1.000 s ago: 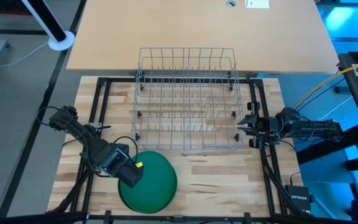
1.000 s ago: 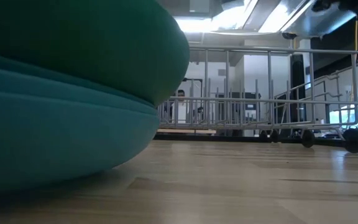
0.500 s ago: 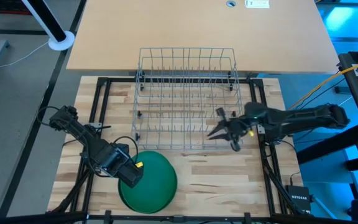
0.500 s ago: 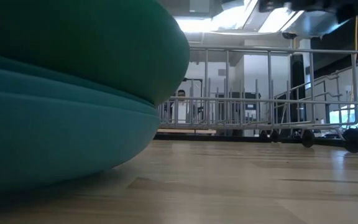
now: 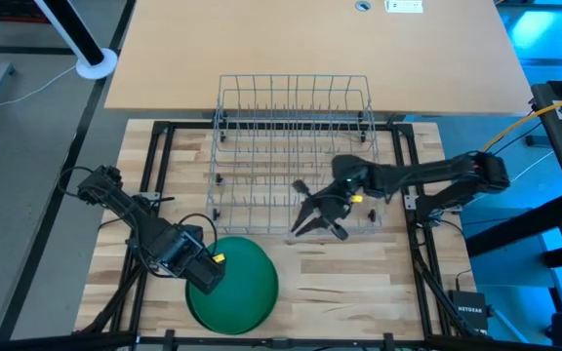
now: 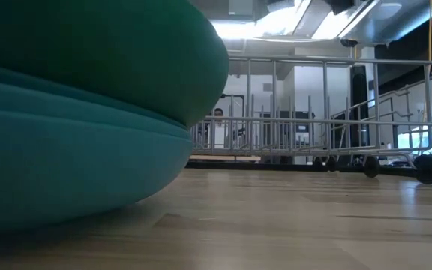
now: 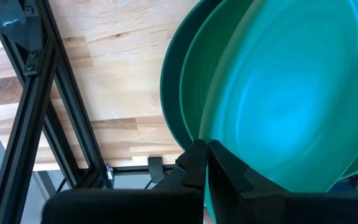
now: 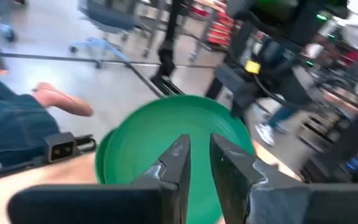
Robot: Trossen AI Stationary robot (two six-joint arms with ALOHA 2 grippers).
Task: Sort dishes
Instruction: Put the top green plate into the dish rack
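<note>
Green plates point(image 5: 240, 286) lie in a stack at the near edge of the wooden bench point(image 5: 359, 283), a little left of the middle. In the low view the stack point(image 6: 81, 112) fills the left half of the picture, and the top plate is tilted up on one side above the ones under it.

The left claw point(image 5: 206, 276) is at the left rim of the stack. Its fingers are closed on the rim of the top plate; in the left wrist view the two dark fingers point(image 7: 194, 163) pinch the plate edge point(image 7: 278, 106) and lift it away from the plate below.

The right claw point(image 5: 312, 216) is over the near side of the wire rack point(image 5: 294, 156), with its arm reaching in from the right. Its fingers stand a little apart and hold nothing. In the right wrist view the two fingers point(image 8: 178, 158) point toward the plates point(image 8: 166, 149), with a narrow gap between them.

The rack is behind the plates, in the middle of the bench, and no plate is in it. In the low view the rack point(image 6: 321, 112) shows behind the stack, on small dark wheels.
</note>
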